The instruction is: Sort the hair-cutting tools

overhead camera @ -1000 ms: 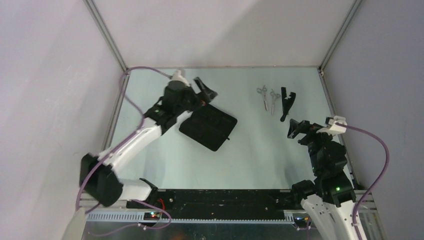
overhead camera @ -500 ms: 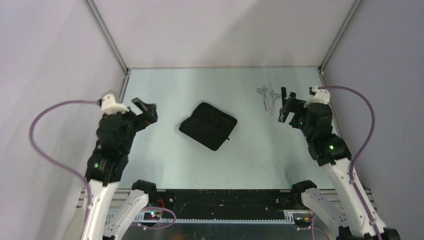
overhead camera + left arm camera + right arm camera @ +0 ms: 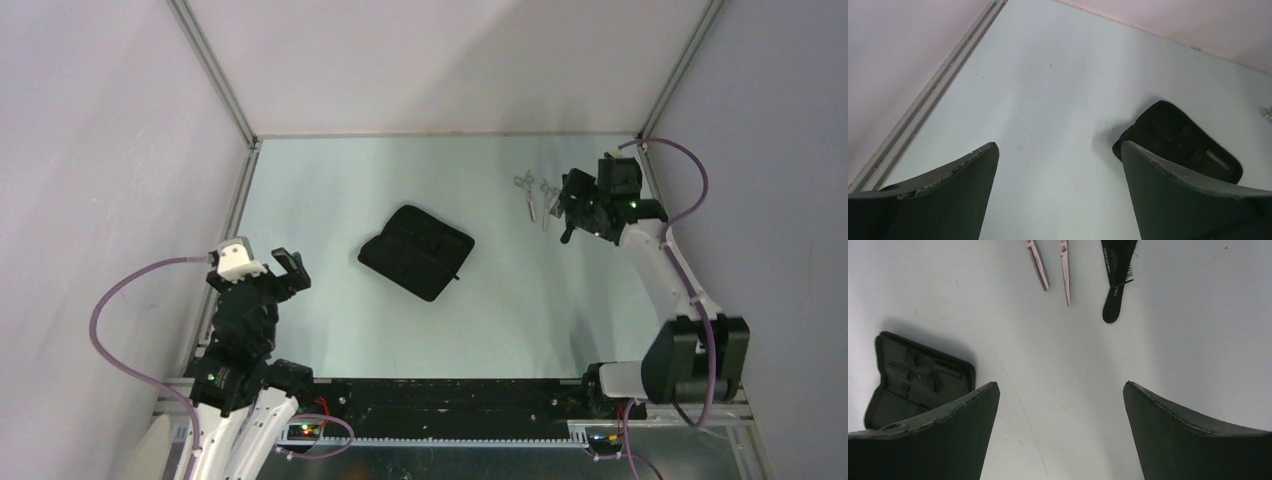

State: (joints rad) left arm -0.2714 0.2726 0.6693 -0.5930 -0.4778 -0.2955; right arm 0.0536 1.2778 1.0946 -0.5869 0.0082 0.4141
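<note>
Two silver scissors (image 3: pixel 525 193) (image 3: pixel 547 200) lie side by side at the far right of the table, blades toward me. They also show in the right wrist view (image 3: pixel 1038 265) (image 3: pixel 1065 270). The black comb (image 3: pixel 1117 275) lies just right of them. In the top view my right gripper (image 3: pixel 572 205) covers most of the comb and only its handle end (image 3: pixel 567 237) shows. My right gripper (image 3: pixel 1060 387) is open and empty, held above the table short of the tools. My left gripper (image 3: pixel 290 268) (image 3: pixel 1058 150) is open and empty near the left edge.
A black zip case lies open in the middle of the table (image 3: pixel 416 251). It shows at the right in the left wrist view (image 3: pixel 1178 140) and at the lower left in the right wrist view (image 3: pixel 918 385). A metal rail (image 3: pixel 928 110) runs along the left edge.
My left arm has pulled back from beside the case to the near left. My right arm has reached out toward the far right, down toward the comb.
</note>
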